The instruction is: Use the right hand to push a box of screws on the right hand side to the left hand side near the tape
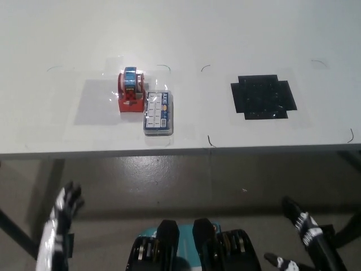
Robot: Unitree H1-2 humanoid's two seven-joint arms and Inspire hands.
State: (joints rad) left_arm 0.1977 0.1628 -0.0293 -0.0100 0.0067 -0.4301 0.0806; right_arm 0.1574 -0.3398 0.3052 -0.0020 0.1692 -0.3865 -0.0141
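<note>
A wide white table [237, 34] fills the upper half of the head view, its front edge running across the middle with grey floor below. On the right part of the tabletop lies a black cross-shaped patch [263, 96], flat and bare. The right hand [307, 231], black with pale bands, sits low at the bottom right, below the table edge and over the floor; its fingers look spread with nothing in them. The white left hand [59, 223] rests at the lower left, also under the table edge, fingers apart and empty. On the left-centre of the table the box of screws [157, 113] lies flat, a clear case with a blue label strip, touching or just beside the right side of the red tape dispenser [131, 91]. The box is well apart from the right hand, up and far to its left, nearer the front edge than the tape.
</note>
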